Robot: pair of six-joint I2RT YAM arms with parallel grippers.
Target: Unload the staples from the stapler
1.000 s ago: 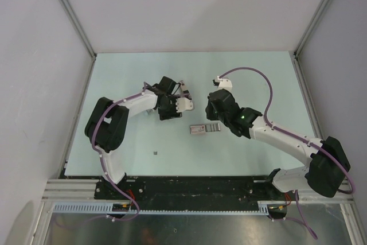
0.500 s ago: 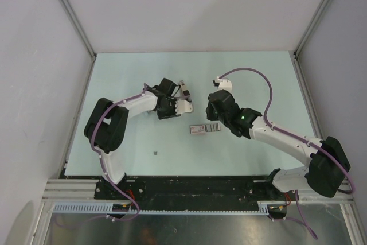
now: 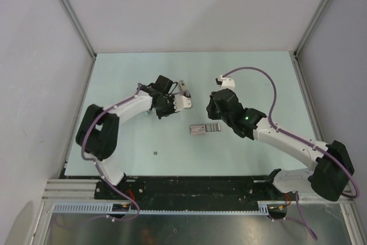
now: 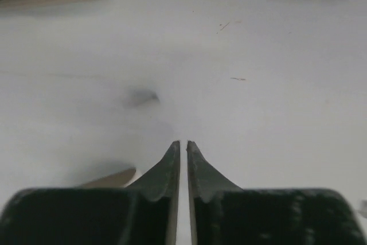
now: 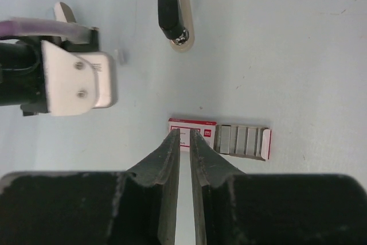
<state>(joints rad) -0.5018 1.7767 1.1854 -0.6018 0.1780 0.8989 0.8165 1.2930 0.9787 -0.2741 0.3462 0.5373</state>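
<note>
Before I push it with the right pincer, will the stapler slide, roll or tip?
The stapler looks slim and rigid, lying flat on the smooth table, so it would probably slide or spin, not roll. Its rounded beige shell may slip from a narrow pinch.

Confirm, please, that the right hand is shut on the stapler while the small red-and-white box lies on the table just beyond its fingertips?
Not quite: the right hand is shut on nothing. The right wrist view shows the stapler lying free on the table, farther out than the small red-and-white box, which does lie just beyond the fingertips.
</note>
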